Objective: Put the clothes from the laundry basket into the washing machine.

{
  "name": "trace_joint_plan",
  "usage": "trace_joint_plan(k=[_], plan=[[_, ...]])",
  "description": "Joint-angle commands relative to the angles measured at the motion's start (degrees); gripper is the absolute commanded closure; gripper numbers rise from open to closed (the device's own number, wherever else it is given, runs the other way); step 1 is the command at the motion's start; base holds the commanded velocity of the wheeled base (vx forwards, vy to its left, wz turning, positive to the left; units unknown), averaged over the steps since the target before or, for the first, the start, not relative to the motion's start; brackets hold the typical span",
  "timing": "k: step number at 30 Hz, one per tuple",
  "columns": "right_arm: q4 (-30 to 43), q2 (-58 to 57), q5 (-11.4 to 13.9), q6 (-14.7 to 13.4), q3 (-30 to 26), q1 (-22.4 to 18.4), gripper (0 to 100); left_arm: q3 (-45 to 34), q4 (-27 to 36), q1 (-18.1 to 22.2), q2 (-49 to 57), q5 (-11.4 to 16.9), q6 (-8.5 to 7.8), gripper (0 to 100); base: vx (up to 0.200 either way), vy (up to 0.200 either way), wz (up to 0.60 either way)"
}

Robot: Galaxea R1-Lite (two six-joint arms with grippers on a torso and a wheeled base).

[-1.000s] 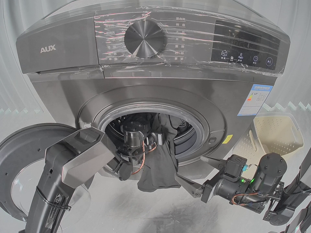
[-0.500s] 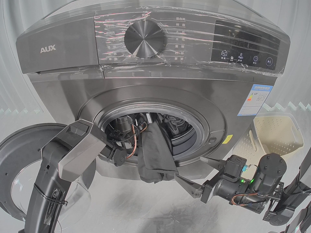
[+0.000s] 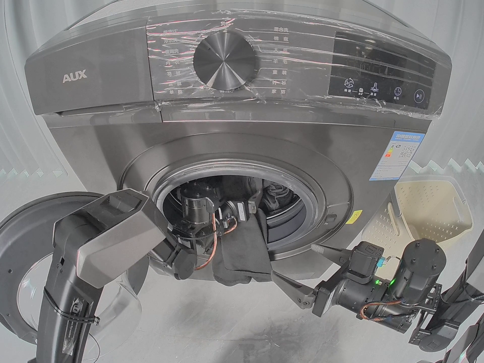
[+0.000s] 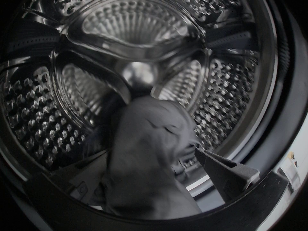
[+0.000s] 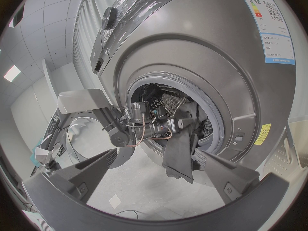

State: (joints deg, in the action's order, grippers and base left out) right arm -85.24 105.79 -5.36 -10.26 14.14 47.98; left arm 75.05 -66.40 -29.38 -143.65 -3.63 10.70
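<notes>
The grey washing machine [image 3: 302, 142] stands with its door [image 3: 30, 258] swung open to the left. My left gripper [image 3: 250, 210] is at the drum mouth, open, with a dark garment [image 3: 244, 250] lying between its fingers. In the left wrist view the garment [image 4: 144, 164] bunches between the spread fingers [image 4: 224, 174] before the steel drum [image 4: 134, 26]. Its lower end hangs out over the door seal. More dark clothes [image 3: 275, 195] lie inside. My right gripper [image 3: 295, 261] is open and holds nothing, low in front of the machine. The cream laundry basket [image 3: 433, 213] stands at the right.
The open round door sticks out at the left beside my left arm. Pale floor [image 3: 227, 318] lies in front of the machine. The right wrist view shows the left gripper [image 5: 184, 123] with the garment [image 5: 178, 154] hanging over the drum lip.
My left gripper went up and deeper into the drum, then came down a little. The garment's hanging end has risen, with less of it outside. The right arm has kept still.
</notes>
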Motion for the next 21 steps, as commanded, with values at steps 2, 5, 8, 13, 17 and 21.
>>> trace_joint_plan(k=[2,5,8,13,17,21], plan=[[0.0,0.0,-0.1,0.0,0.0,0.3,0,-8.2,0.7,-4.0,4.0,2.3,-0.42,0,0.000,0.000,0.00],[0.0,-0.1,-0.1,0.1,0.0,0.3,0,-8.3,0.8,-4.5,1.5,2.3,-1.30,0,0.000,0.000,0.00],[0.0,-0.1,-0.1,0.1,0.0,0.3,0,-7.8,0.8,-4.4,0.2,2.3,-2.18,0,0.000,0.000,0.00],[0.0,-0.4,0.0,0.1,0.0,0.2,0,-7.0,1.3,-3.6,-2.7,2.3,-3.94,100,0.000,0.000,0.00],[-0.1,-0.5,0.0,0.1,0.2,0.3,0,-6.2,1.1,-3.7,-2.5,2.4,-3.85,100,0.000,0.000,0.00],[-0.1,-0.5,0.0,0.1,0.3,0.3,0,-1.4,2.2,-3.2,-2.5,-0.7,-3.23,100,0.000,0.000,0.00]])
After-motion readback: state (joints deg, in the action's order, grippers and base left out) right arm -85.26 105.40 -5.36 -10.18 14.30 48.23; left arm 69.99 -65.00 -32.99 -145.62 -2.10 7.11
